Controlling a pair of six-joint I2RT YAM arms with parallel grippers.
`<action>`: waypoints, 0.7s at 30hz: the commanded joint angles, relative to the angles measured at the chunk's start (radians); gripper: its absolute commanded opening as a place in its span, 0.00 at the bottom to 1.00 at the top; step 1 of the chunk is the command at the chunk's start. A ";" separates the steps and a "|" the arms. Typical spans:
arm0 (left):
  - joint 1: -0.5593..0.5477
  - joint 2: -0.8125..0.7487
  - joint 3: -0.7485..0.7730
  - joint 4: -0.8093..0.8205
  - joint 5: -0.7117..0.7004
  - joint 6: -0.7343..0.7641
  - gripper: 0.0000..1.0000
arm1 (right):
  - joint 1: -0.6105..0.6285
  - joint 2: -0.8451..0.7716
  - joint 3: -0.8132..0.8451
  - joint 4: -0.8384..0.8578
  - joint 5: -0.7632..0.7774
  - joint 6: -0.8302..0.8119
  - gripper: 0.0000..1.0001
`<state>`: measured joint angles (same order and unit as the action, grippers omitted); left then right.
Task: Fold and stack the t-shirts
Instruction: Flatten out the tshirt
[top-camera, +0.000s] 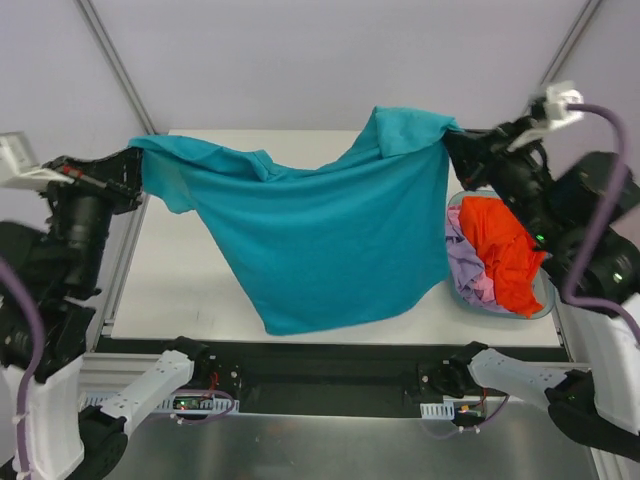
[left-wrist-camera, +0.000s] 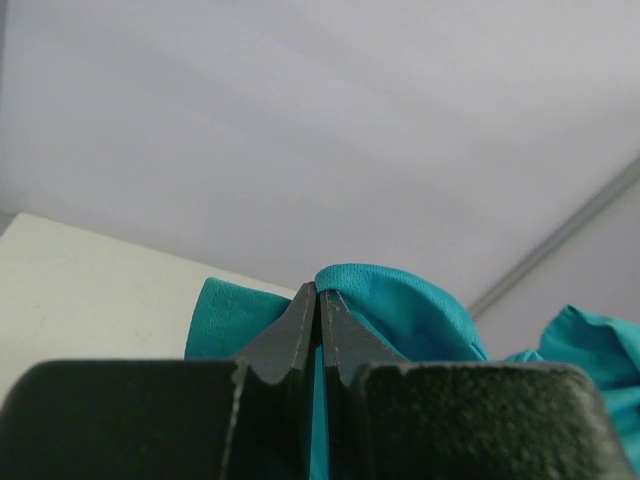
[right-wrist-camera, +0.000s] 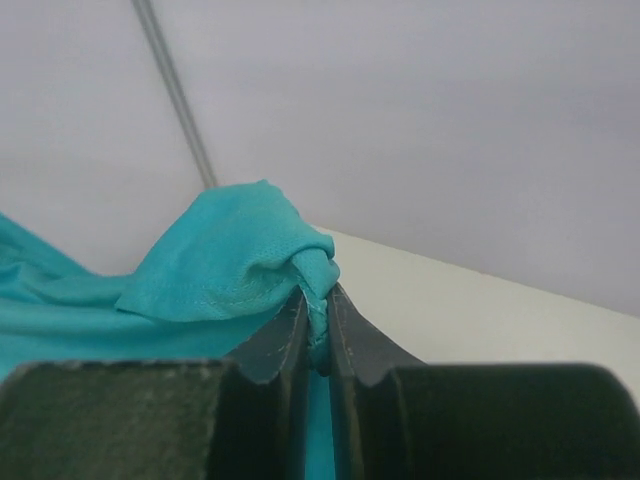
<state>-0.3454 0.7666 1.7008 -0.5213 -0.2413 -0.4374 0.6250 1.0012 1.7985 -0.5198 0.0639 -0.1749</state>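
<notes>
White table underneath; teal shirt stretched in midair, pinched tight at either end by left gripper and right gripper.

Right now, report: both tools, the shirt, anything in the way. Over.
Left tool shut on teal cloth t-shirt; right tool shut on it. Shirt stretched between them over white table. Bluish plastic tub holding orange-red shirt, lavender shirt, close at its right.

This looks like a robotics lab test cell. A white table fills the middle of the frame, backed by plain pale-grey panels, with metal struts slanting through both upper corners. Along the bottom edge, two robot arms are bolted to a metal plate. Purple cables trail at both sides.
</notes>
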 joint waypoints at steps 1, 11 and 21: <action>0.006 0.160 -0.157 0.004 -0.321 0.020 0.00 | -0.025 0.224 -0.057 0.049 0.226 -0.051 0.12; 0.384 0.695 -0.434 -0.243 0.193 -0.261 0.89 | -0.220 0.850 0.188 -0.213 -0.030 0.081 0.97; 0.381 0.631 -0.489 -0.135 0.302 -0.212 0.99 | -0.130 0.642 -0.267 -0.074 -0.096 0.173 0.97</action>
<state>0.0383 1.4551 1.1828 -0.7097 -0.0334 -0.6590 0.4610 1.7966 1.6287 -0.6361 0.0311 -0.0719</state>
